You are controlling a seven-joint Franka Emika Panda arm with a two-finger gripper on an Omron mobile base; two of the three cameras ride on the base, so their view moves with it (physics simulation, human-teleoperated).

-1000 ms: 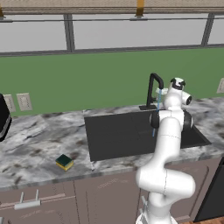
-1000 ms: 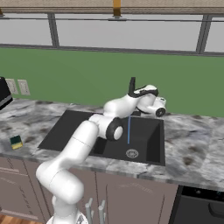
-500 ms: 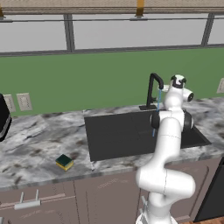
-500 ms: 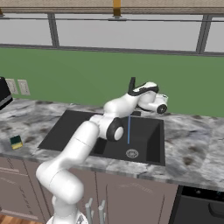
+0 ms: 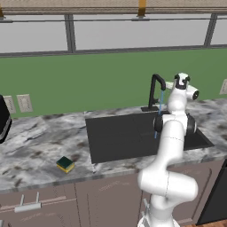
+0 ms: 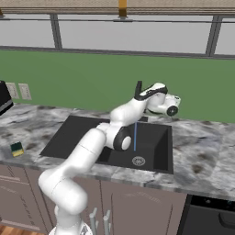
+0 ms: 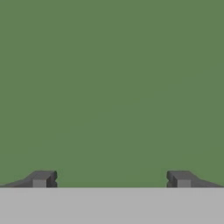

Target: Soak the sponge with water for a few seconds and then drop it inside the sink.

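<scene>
One sponge (image 5: 65, 164) is lying flat on the marbled desk (image 5: 40, 142), near the front edge and well to the left of the sink (image 5: 119, 135), with its dark green layer facing up and its yellow body showing below. In the right base view the same sponge (image 6: 17, 149) is sitting at the far left of the desk (image 6: 202, 156), well apart from the sink (image 6: 92, 137). Nothing is touching it.

One black gooseneck faucet (image 5: 155, 91) is standing at the far rim of the single dark basin, and one thin light-blue stream of water (image 5: 158, 115) is falling from its spout. In the right base view the water (image 6: 135, 136) is dropping straight toward one round silver drain (image 6: 138, 160) in the basin floor.

The hand (image 5: 182, 79) is hanging high over the right part of the sink, just right of the faucet's curve and close to the green wall (image 5: 88, 84). In the hand view its two dark fingertips (image 7: 41, 179) are standing wide apart with only the plain green wall between them, so the hand (image 7: 111, 179) is spread and pinching nothing.

Two pale wall outlets (image 6: 18, 91) are sitting side by side on the green wall at far left. One long window band (image 5: 111, 33) is running above the wall.
</scene>
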